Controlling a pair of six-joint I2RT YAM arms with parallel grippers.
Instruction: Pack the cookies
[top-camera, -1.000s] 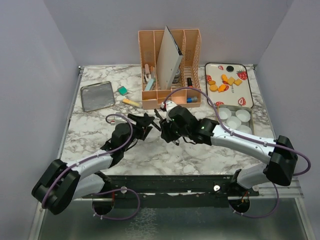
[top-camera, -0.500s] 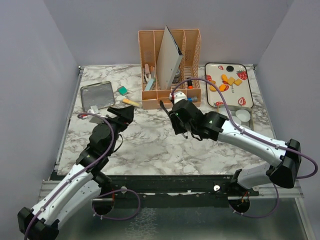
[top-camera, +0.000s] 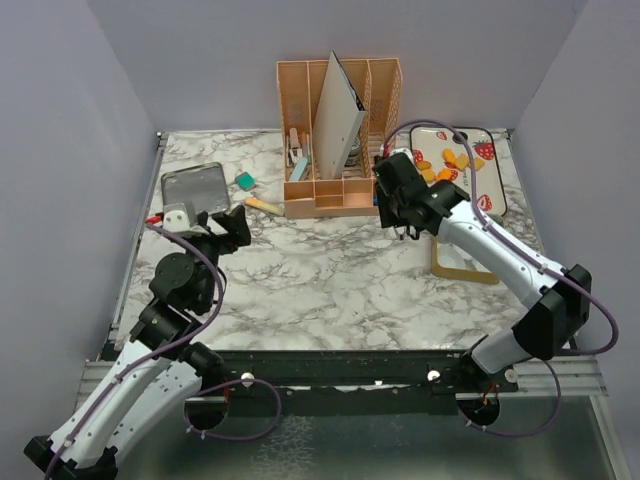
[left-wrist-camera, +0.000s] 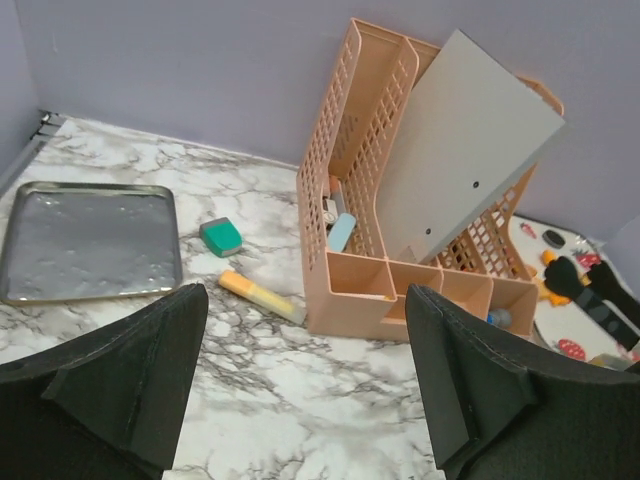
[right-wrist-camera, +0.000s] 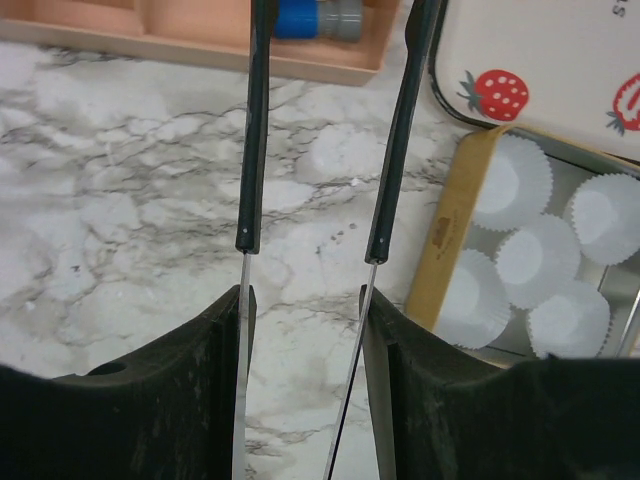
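Cookies (top-camera: 448, 166) looked small, light and crumbly, best pinched gently across their edges. They sat on a strawberry tray (top-camera: 488, 200), ahead-right of the right gripper (right-wrist-camera: 305, 330), whose jaws were clamped on tweezers (right-wrist-camera: 250, 150). Left gripper (left-wrist-camera: 305, 330) jaws were apart and empty. The organizer (top-camera: 340, 130) stood ahead of the tweezers, the cup box (right-wrist-camera: 452, 240) just right.

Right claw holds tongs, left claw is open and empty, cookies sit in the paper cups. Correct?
No. The cookies lie on the strawberry tray, as the top view shows; the cups seen are empty. The right claw does hold tongs; the left claw is open and empty.
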